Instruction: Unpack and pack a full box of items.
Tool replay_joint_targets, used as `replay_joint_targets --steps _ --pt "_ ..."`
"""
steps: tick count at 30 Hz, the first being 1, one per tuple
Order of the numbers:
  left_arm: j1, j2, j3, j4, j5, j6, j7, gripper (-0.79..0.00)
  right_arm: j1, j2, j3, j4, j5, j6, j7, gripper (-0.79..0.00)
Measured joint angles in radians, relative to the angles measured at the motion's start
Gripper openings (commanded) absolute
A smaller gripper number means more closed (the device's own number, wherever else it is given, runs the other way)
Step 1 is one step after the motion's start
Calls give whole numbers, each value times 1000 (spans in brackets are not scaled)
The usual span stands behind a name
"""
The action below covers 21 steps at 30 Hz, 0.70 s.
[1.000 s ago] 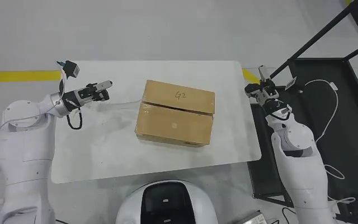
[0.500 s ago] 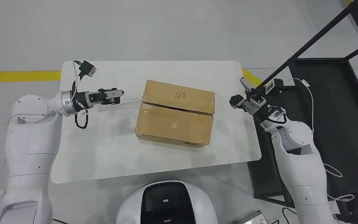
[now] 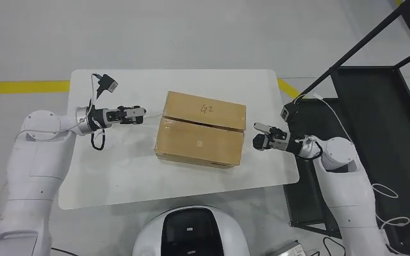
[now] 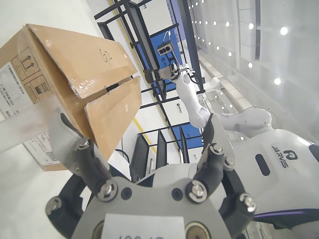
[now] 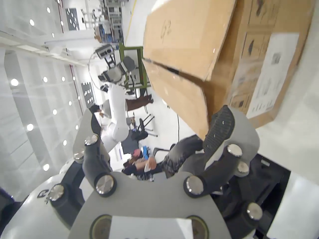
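A closed cardboard box (image 3: 200, 128) sits at the middle of the white counter (image 3: 115, 173), its two top flaps meeting along a lengthwise seam with a narrow gap in it. On the far flap is a handwritten mark that reads "G2".

In the left wrist view the box (image 4: 74, 75) has on its end face a panel of handling symbols, a pair of upward arrows among them, and white stickers with print too small to make out. In the right wrist view the opposite end of the box (image 5: 199, 38) carries dark symbol panels and a white sticker, blurred.

The left gripper (image 3: 142, 114) is level with the seam, just beside the box's left end and not touching it. Its fingers (image 4: 62, 130) are spread wide with nothing between them. The right gripper (image 3: 257, 141) hangs near the box's right end, at the counter's edge. Its fingers (image 5: 219, 125) are also released, well apart, and empty.

A black metal rack (image 3: 359, 83) stands beside the counter on the right, and a yellow line (image 3: 32, 86) runs across the floor behind it.
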State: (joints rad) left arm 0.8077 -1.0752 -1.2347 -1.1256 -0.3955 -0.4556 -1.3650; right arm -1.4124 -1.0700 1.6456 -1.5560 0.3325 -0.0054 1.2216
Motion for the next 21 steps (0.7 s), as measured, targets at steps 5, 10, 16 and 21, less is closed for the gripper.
replay_joint_targets --steps 5,10,16,21 --pt "-17 13 26 31 -60 -16 16 0 10 -1 -29 26 37 -17 10 0" --pt "-17 13 26 31 -60 -16 16 0 10 -1 -28 26 37 -18 9 0" --pt "-17 13 26 31 -60 -16 16 0 9 -1 -28 26 37 -18 9 0" --pt "2 14 32 -2 -52 -7 28 0 8 -2 -39 26 34 -27 -7 0"
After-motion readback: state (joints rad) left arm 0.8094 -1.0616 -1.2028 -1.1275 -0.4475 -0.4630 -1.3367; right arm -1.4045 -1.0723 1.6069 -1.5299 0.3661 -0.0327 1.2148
